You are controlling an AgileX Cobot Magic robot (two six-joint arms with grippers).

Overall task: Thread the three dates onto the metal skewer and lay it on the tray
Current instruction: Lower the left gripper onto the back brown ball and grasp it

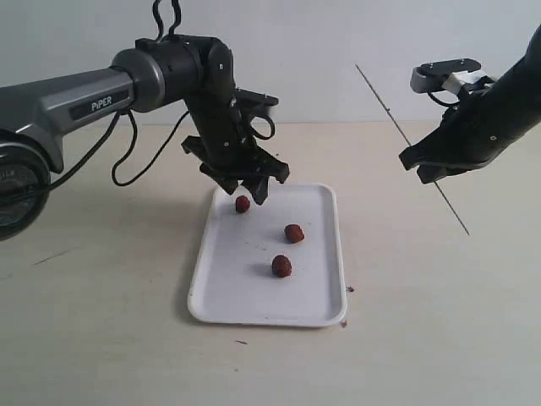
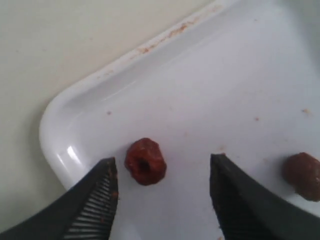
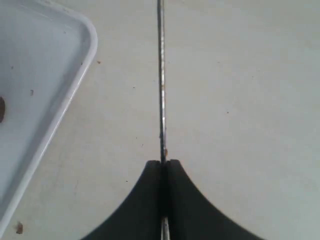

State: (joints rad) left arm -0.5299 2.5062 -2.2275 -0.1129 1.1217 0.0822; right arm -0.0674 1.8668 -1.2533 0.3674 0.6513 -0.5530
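Three dates lie on the white tray (image 1: 321, 304): one (image 1: 243, 204) near its far left corner, one (image 1: 293, 233) in the middle, one (image 1: 281, 266) nearer the front. My left gripper (image 1: 245, 191) hangs open just above the far date (image 2: 145, 161), which sits between the fingers (image 2: 97, 200), closer to one of them; a second date (image 2: 302, 175) lies off to the side. My right gripper (image 1: 427, 173) is shut on the metal skewer (image 1: 397, 127), held slanted above the table to the right of the tray. The skewer (image 3: 161, 80) runs straight out from the shut jaws.
The beige table (image 1: 439, 321) spreads all round the tray. Small reddish crumbs (image 1: 350, 289) lie beside the tray's right front corner. The tray's rim (image 3: 75, 90) shows at the side of the right wrist view. A pale wall (image 1: 338, 42) closes the back.
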